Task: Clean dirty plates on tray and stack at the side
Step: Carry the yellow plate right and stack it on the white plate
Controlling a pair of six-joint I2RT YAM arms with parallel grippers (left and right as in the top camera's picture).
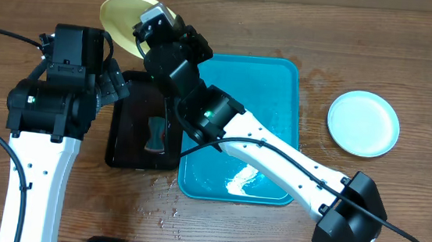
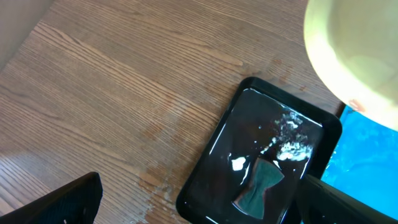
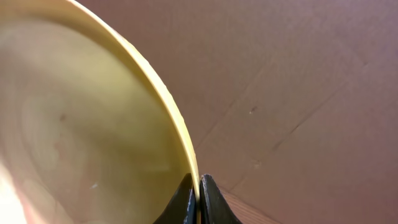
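My right gripper (image 3: 199, 198) is pressed together on the rim of the yellow plate (image 1: 123, 15), upper left of the frame, just past the tray (image 1: 282, 87) corner. My left gripper (image 2: 205, 210) stands spread over the black tray (image 2: 249, 137). The white plate (image 1: 363, 124) lies at right, apart.

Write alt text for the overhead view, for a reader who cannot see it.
The right arm reaches across the table, its pincer shut on the rim of a yellow-green plate at the far left. Nearer lie a wet teal tray, a black tray holding a sponge, and a pale plate at right.
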